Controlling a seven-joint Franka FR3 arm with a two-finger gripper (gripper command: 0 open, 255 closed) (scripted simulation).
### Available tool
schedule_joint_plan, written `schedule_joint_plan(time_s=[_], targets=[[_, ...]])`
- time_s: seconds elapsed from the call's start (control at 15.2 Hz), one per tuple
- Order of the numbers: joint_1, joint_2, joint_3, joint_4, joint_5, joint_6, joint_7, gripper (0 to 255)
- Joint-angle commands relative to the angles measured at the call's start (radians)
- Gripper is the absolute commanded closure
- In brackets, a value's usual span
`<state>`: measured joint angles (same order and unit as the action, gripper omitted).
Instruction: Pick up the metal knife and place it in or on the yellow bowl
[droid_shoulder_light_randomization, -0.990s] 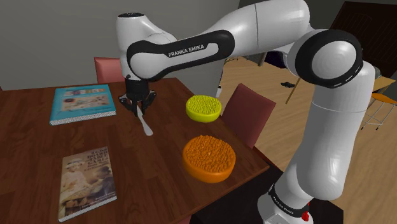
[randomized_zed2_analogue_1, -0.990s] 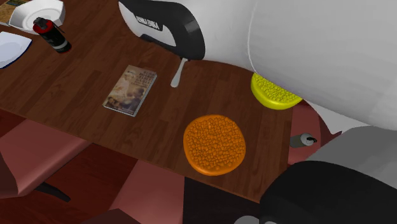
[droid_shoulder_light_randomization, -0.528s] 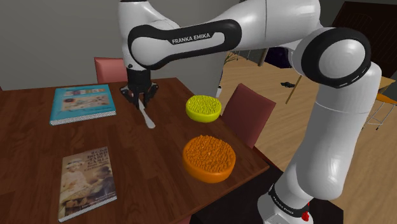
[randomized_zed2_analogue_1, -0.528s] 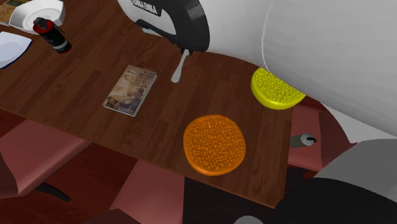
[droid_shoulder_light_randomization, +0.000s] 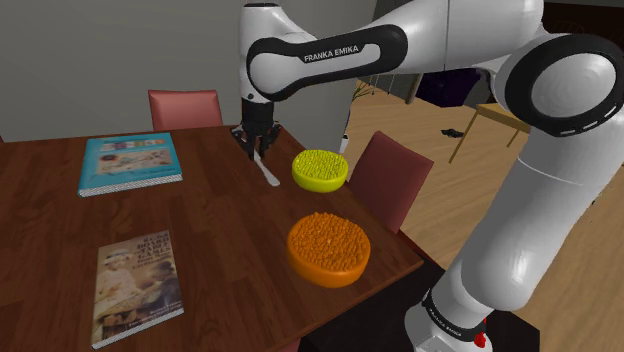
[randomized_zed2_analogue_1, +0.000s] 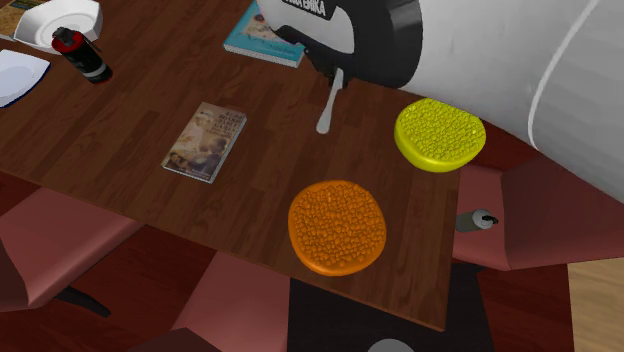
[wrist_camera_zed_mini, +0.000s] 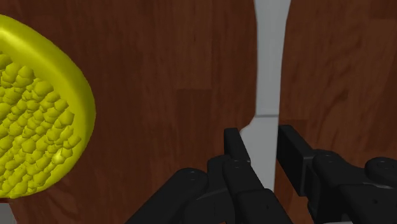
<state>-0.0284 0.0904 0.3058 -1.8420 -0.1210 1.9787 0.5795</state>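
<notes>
Holds the grey knife (wrist_camera_zed_mini: 270, 63) clasped by one end in the gripper (wrist_camera_zed_mini: 266, 145), long axis roughly level, free end over the worktop (wrist_camera_zed_mini: 159, 76) near the yellow bowl (wrist_camera_zed_mini: 38, 108).

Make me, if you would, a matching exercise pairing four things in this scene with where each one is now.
Things:
1. knife
2. yellow bowl
3. orange bowl
4. blue book

Places:
A. near the table edge, farthest from the book
B. clasped between the fingers of the gripper
C. lying flat at the shoulder view's left
D. on the table, nearest the knife

Pairs: 1-B, 2-D, 3-A, 4-C
</notes>
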Motion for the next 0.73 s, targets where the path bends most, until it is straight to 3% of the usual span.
schedule_joint_plan(time_s=[0.0,0.66], targets=[[-0.027,-0.037,-0.020,-0.047,0.015,0.017,-0.052,255],[-0.146,-0.145,-0.139,-0.173,0.058,0.056,-0.304,255]])
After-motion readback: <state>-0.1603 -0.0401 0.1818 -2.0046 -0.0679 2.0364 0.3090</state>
